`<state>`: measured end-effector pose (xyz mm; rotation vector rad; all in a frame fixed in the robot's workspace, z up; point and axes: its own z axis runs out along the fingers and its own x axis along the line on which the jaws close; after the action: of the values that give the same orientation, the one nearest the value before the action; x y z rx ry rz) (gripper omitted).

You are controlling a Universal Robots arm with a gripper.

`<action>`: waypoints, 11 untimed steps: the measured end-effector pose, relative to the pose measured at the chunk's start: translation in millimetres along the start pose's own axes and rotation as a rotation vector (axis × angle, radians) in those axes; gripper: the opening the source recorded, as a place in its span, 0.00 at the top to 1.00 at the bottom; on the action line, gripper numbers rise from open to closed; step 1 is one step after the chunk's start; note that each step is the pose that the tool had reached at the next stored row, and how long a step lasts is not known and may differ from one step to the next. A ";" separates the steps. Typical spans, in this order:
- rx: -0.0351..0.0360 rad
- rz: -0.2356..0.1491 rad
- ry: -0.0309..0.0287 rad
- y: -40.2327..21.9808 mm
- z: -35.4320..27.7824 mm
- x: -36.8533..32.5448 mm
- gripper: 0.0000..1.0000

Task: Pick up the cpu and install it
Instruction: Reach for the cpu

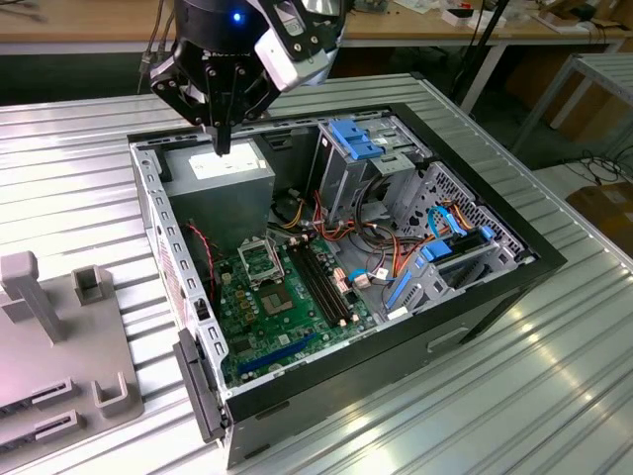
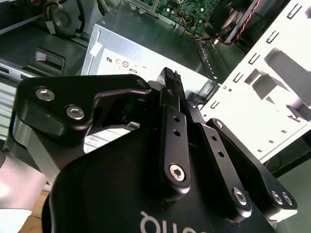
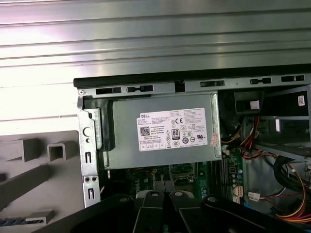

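Exterior view takes in a ribbed metal table [image 1: 554, 376] carrying an open computer case [image 1: 376, 371], which lies on its side with a grey fixture block [image 1: 59, 336] beside it on the exterior view's left. Inside the case, the big grey power supply [image 1: 223, 193] fills the far corner. The green motherboard [image 1: 287, 317] lies nearer the camera, with the hollow silver socket frame [image 1: 259, 259] just past the power supply's edge. The gripper [image 1: 223, 139] hangs directly above the power supply, well clear of the board. Its 2 fingers are drawn together to a narrow point, as the second wrist view also shows [image 2: 167, 77]. The first wrist view looks straight down on the power supply's labelled face [image 3: 163, 131], with the socket frame [image 3: 182, 170] between it and the fingertips. The cpu cannot be placed with confidence: no chip is held between the pads, and the socket's inside is too small to tell whether a chip sits there. Judged from the height and position, this looks like a travelling step rather than seating. Any move to the socket would call for clearing the power supply's edge and the red cables, then squaring up with the frame.
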<state>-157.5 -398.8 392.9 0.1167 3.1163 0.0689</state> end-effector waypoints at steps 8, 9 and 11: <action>0.0001 0.000 0.0008 -0.2 0.0 3.0 0.89; 0.0001 0.000 0.0009 -0.2 0.0 3.4 0.89; 0.0001 0.000 0.0010 -0.3 0.0 3.8 0.89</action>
<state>-161.3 -398.8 392.8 0.1168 3.1173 0.0687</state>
